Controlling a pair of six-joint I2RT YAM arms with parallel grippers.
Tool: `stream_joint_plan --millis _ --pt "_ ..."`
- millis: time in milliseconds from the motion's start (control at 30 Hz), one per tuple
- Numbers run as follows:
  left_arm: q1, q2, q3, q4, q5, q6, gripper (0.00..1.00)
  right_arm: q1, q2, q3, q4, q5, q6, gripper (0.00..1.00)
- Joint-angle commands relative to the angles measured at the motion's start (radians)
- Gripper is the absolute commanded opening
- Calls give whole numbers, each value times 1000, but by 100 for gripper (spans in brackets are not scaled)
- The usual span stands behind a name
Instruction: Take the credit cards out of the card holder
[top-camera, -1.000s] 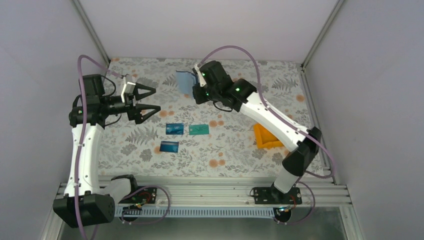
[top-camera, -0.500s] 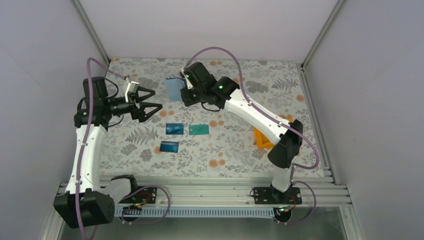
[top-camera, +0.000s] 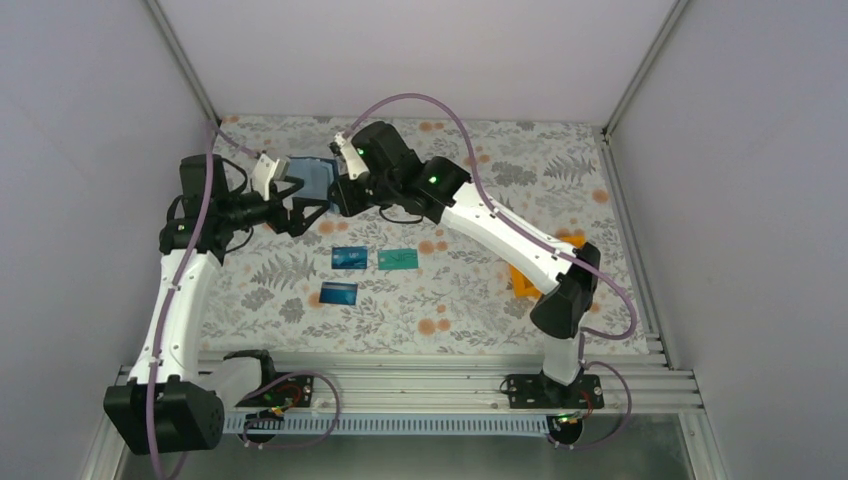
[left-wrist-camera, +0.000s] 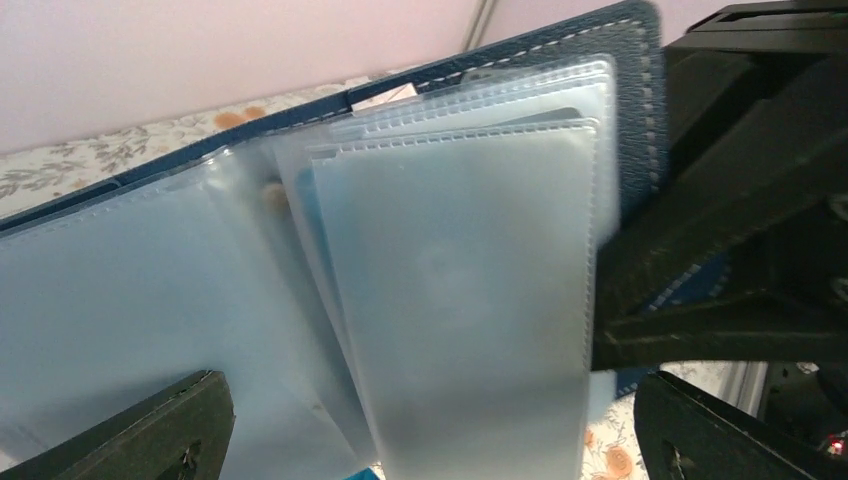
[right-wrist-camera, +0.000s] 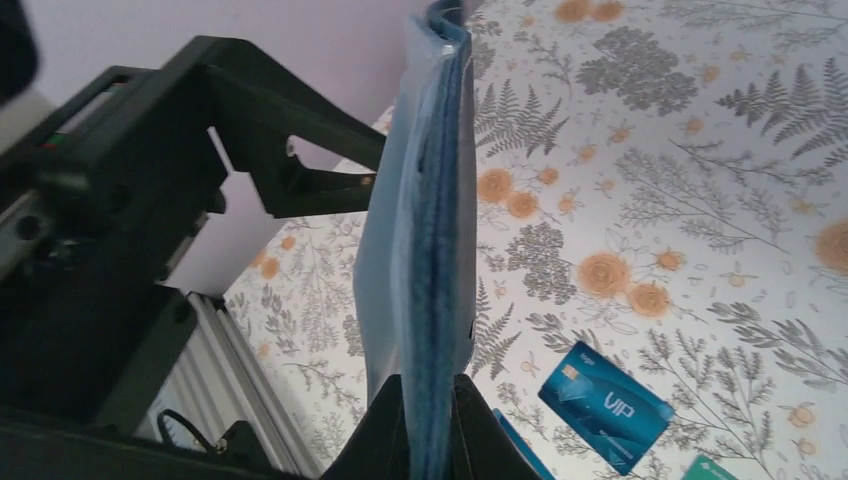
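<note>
Card holder (top-camera: 312, 176), upper left of overhead frame, is clamped edgewise in right gripper (right-wrist-camera: 430, 425); left gripper (top-camera: 308, 200) stands released just before it. Risk: pinching only plastic sleeves (left-wrist-camera: 450, 300) would drag holder loose

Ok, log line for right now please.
left gripper: open, at card holder | right gripper: shut on card holder, upright | on table: blue card, blue card, teal card

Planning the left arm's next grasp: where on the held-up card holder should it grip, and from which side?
Probably the free cover flap of the card holder, away from the edge pinched by the right gripper. The holder hangs upright and thin with both faces exposed, so the open left gripper could straddle that free edge, coming in from its own side.
</note>
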Motion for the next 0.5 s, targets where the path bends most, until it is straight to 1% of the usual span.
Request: stream_joint_plan --millis 0,67,233,467 --pt "-16 10 -4 21 -107 -7 100 19 14 47 60 -67 18 4" --pt "-16 11 -5 20 -141 -4 100 20 11 47 68 -83 16 4" --pt "-2 3 11 15 -280 6 100 17 -36 29 75 -81 3 4" --pt "71 3 40 10 -322 -12 100 8 -105 -50 68 -28 -38 4"
